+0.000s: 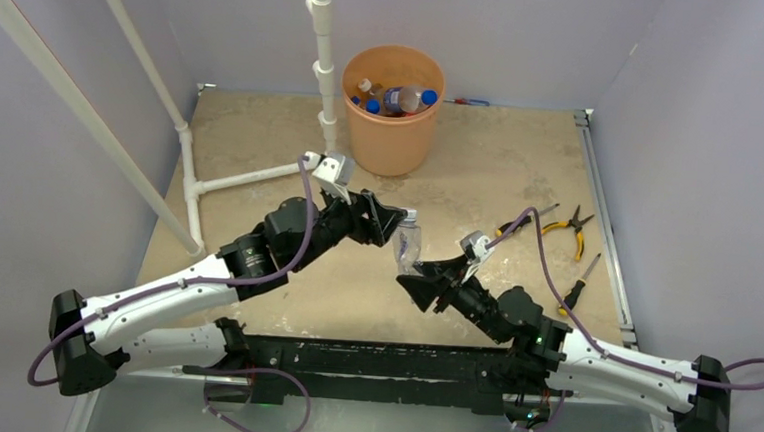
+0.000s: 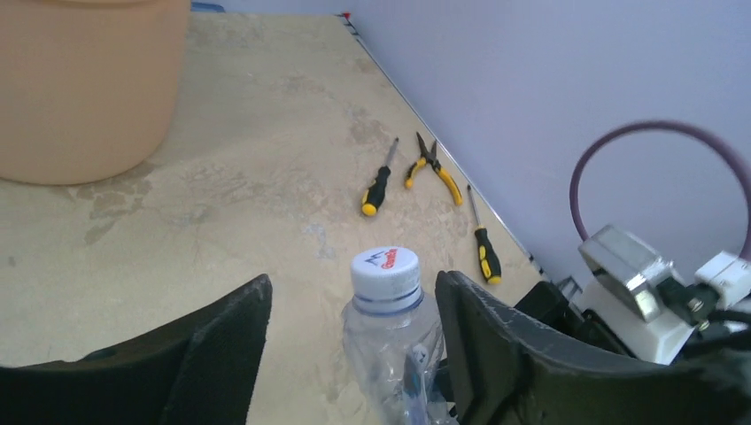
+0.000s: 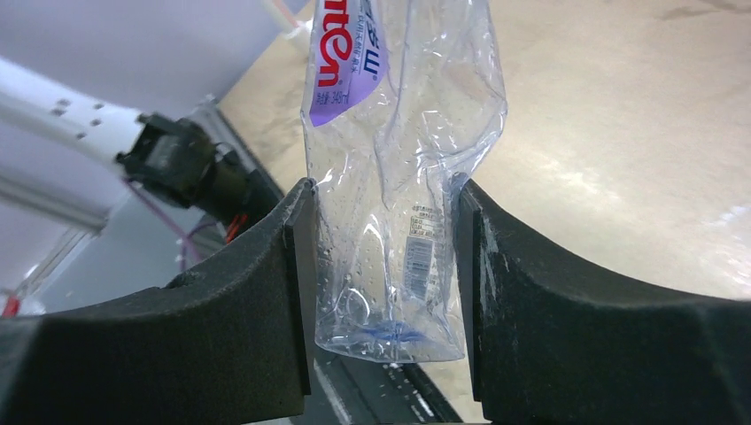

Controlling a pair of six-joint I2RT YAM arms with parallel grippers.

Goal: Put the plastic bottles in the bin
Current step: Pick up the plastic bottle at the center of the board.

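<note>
While several plastic bottles [image 1: 397, 99] lie in the bin [image 1: 390, 144] beyond it, the left gripper [image 2: 354, 285], fingers parted, flanks the cap of one last bottle [image 1: 408, 246] clamped in the right gripper [image 3: 383, 230].

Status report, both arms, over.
Right fingers clamp base of crumpled clear plastic bottle. Left fingers open around its white cap. Nothing between it and round orange plastic bin.
</note>
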